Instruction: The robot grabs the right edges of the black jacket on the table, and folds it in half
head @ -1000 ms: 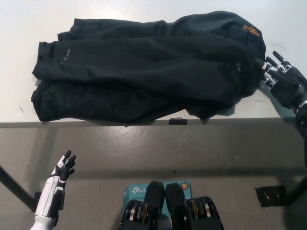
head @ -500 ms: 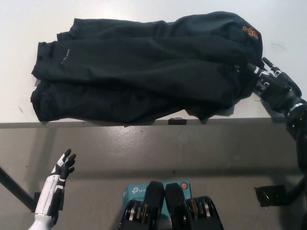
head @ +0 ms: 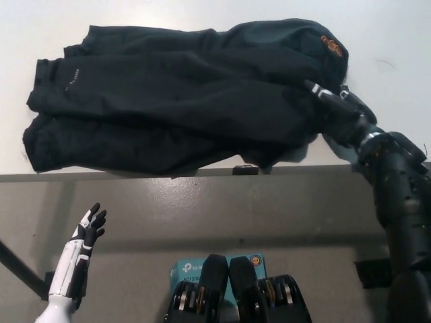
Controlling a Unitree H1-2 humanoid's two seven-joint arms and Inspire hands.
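Black hand reaches the jacket's right edge.

The black jacket (head: 182,101) lies laid out flat on the white table (head: 202,17), filling most of the upper half of the picture, with a small orange logo (head: 330,46) at its upper right. The right hand (head: 337,111) comes in from the lower right and lies against the jacket's right edge, most likely so it can grab the cloth there and pull it over to fold the jacket in half. The black arm is stretched up and to the left, and the fingers (head: 316,88) point into the cloth. I cannot tell if they have closed on it. The left hand (head: 89,227) rests at the lower left, below the table, fingers spread and holding nothing.
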